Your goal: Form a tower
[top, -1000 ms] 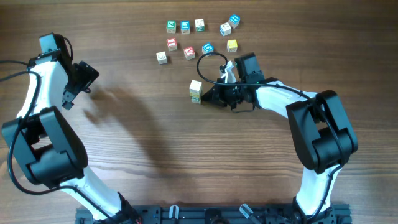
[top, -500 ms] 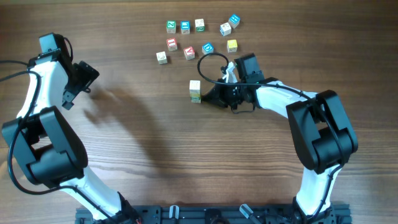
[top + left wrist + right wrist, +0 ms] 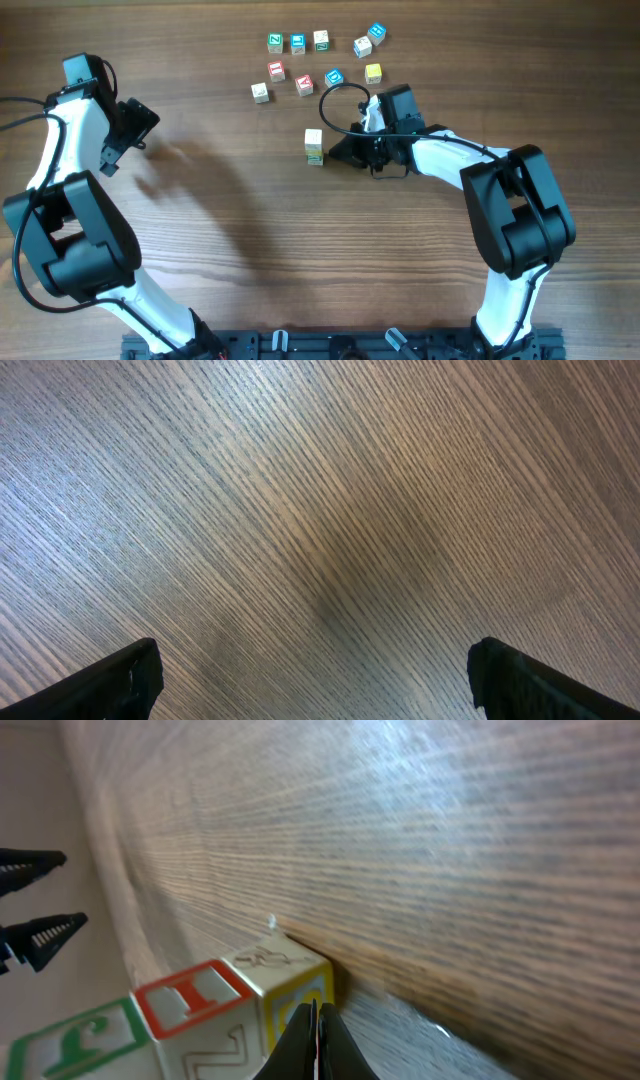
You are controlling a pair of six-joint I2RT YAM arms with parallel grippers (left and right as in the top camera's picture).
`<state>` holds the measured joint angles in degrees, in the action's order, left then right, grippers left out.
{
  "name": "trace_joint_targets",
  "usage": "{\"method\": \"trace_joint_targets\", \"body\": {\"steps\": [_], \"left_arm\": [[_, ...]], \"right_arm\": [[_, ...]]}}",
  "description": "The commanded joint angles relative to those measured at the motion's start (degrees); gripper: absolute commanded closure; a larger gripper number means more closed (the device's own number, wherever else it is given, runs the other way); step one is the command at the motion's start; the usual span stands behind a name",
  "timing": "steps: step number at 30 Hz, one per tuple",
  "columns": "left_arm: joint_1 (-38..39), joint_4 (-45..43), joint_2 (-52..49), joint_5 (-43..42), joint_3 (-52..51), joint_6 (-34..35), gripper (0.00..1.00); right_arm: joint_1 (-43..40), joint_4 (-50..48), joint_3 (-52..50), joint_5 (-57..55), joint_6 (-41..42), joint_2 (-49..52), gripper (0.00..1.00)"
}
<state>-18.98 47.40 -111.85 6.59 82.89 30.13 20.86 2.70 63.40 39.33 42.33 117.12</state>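
The tower (image 3: pixel 314 146) is a slim stack of letter cubes standing mid-table, pale top face upward. My right gripper (image 3: pixel 340 153) lies low just to its right, shut with nothing held, its tips a small gap from the stack. The right wrist view shows the shut tips (image 3: pixel 318 1038) right in front of a yellow-framed cube (image 3: pixel 292 988), with a red-framed cube (image 3: pixel 188 996) and a green-framed cube (image 3: pixel 92 1038) beside it. My left gripper (image 3: pixel 122 140) hovers open at the far left; its wrist view shows only bare wood between the fingers (image 3: pixel 122 678).
Several loose letter cubes (image 3: pixel 320 60) lie scattered behind the tower, the nearest a red cube (image 3: pixel 373 72) and a blue one (image 3: pixel 334 77). A black cable loop (image 3: pixel 340 100) arches over the right wrist. The wooden table (image 3: pixel 250 240) stretches out in front.
The tower looked tilted a second ago and now stands straighter. My right gripper has drawn back slightly to the right. The left arm has not moved.
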Motion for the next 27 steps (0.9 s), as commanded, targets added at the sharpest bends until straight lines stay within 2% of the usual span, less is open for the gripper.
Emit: {"method": "trace_joint_targets", "body": {"steps": [1, 27], "left_arm": [[-0.09, 0.02, 1.16, 0.55, 0.59, 0.2, 0.0], [-0.09, 0.02, 1.16, 0.55, 0.59, 0.2, 0.0]], "right_arm": [[0.09, -1.92, -0.31, 1.46, 1.31, 2.4, 0.96], [0.09, -5.64, -0.31, 3.52, -0.92, 2.73, 0.96]]}}
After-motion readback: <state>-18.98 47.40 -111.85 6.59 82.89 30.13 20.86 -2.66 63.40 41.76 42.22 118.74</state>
